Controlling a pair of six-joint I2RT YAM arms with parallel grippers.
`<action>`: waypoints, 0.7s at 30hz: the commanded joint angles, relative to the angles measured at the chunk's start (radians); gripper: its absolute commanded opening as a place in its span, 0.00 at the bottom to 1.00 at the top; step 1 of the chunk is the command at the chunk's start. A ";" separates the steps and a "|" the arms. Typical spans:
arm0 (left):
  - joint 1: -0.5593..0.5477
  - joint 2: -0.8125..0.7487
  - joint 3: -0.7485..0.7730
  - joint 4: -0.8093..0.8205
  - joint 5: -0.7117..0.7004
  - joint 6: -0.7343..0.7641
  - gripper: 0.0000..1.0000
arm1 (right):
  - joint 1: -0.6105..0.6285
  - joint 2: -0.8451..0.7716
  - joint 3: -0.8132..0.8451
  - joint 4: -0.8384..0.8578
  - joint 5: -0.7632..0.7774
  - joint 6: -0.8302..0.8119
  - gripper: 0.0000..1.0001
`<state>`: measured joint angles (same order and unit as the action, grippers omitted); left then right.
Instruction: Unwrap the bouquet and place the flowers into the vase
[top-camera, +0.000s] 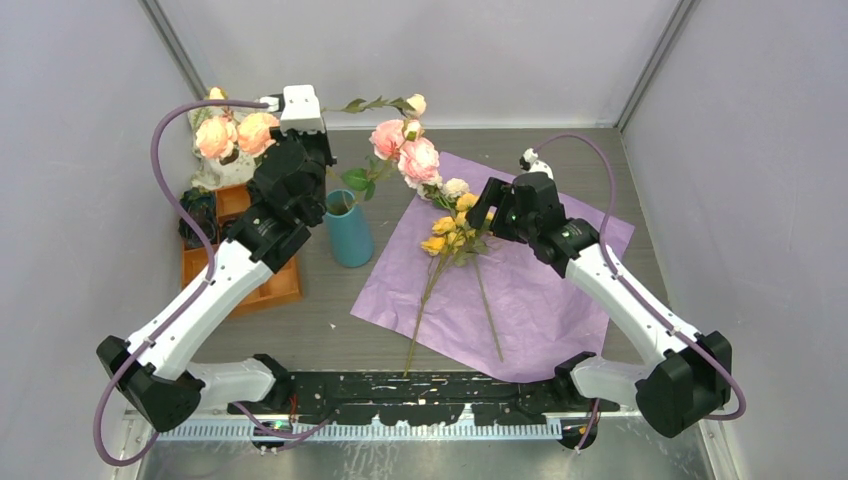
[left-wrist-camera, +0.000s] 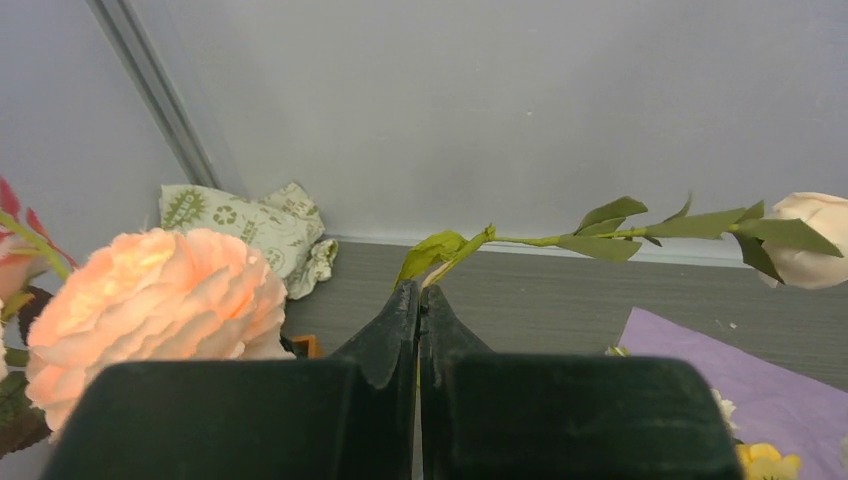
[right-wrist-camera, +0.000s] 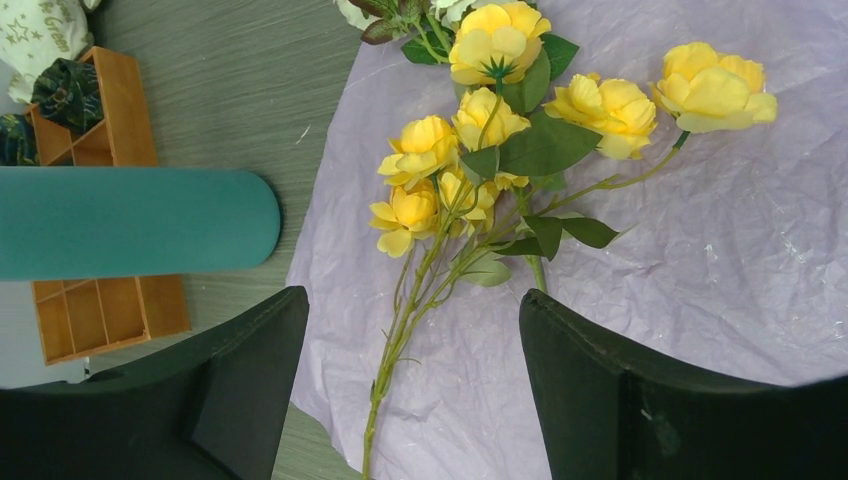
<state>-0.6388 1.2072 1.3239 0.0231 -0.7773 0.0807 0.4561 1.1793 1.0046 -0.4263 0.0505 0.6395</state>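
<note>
Left gripper: jaws pinched fully together on a thin green stem. The stem is leafy, runs off to the right and ends in a cream bud. We see it held up in the air, roughly level, above and behind the vase.

Right gripper: jaws spread wide with nothing in them. It hovers over the yellow roses, which lie on the lilac paper. The fingers don't touch the paper.

Vase: teal, upright on the table just off the paper's left edge. The pink roses hang between the vase and the paper. Their stem looks to run down into the vase mouth, but the left wrist partly covers it, so we can't confirm.

Two long stems trail from the yellow cluster across the paper towards the arm bases.

Clutter on the left:
- The orange tray is beside the vase, under the left forearm, with dark bundles at its far end.
- The cloth bag, cream with green print, is slumped in the back-left corner.
- The peach blooms are in front of the bag and close to the left wrist. One fills the lower left of that wrist's view.

Table: grey wood-grain, matte. Walls: plain pale grey panels on three sides, with metal corner posts.
</note>
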 joint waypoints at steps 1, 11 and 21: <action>0.008 -0.060 -0.030 -0.018 0.028 -0.117 0.00 | -0.002 0.003 0.004 0.050 -0.002 0.011 0.83; 0.008 -0.144 -0.147 -0.120 0.051 -0.276 0.00 | -0.003 0.007 -0.007 0.063 -0.011 0.021 0.82; 0.008 -0.136 -0.304 -0.074 0.060 -0.404 0.00 | -0.001 0.011 -0.012 0.073 -0.024 0.026 0.82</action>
<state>-0.6357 1.0618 1.0515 -0.0940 -0.7315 -0.2420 0.4561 1.1942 0.9871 -0.4114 0.0353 0.6579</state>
